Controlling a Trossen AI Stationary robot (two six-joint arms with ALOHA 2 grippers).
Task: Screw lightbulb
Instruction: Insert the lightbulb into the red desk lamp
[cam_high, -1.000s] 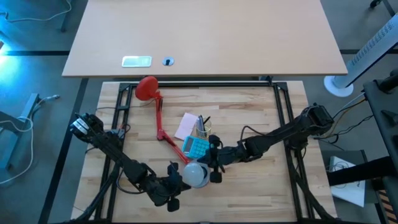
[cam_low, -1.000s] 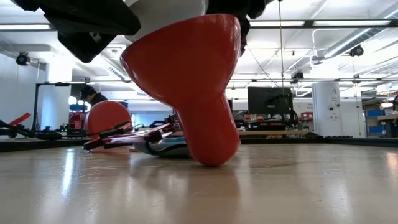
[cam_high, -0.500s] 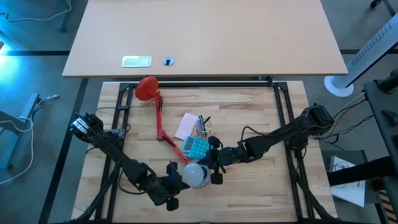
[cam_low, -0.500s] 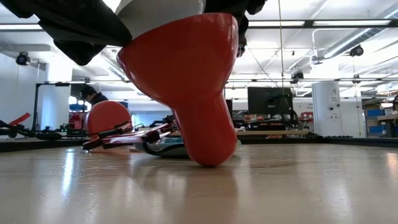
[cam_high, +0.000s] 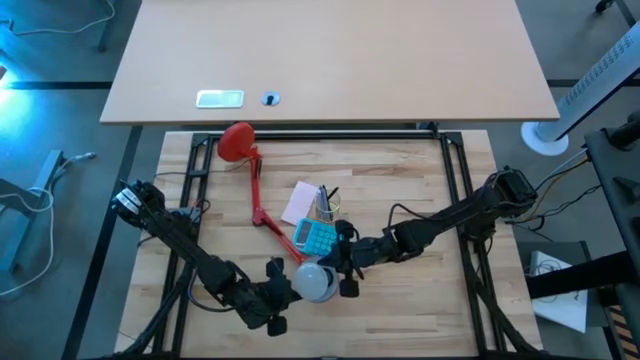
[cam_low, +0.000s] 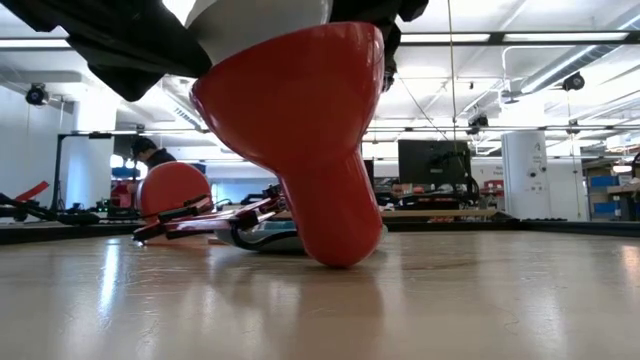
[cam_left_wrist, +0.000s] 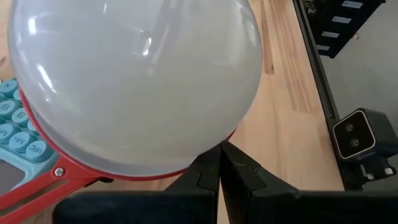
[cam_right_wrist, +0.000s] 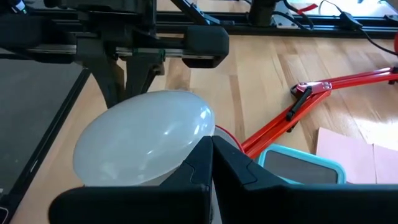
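White and domed, the lightbulb (cam_high: 316, 281) is sitting in the red lamp shade (cam_low: 300, 130) near the front of the wooden tabletop (cam_high: 420, 310), its head facing up. The left claw (cam_high: 277, 297) is pressing in at the shade's side, its fingers together in the left wrist view with nothing between them. The right claw (cam_high: 345, 272) is lying against the bulb's other side; its fingers are also reading as together, beside the bulb rather than around it. The risk, as I judge it, is that the shade, leaning on its narrow end, is free to tip or spin with the bulb, so any turning could cross the thread. No writing is readable; the teal calculator (cam_high: 316, 236) keys are too small to make out.
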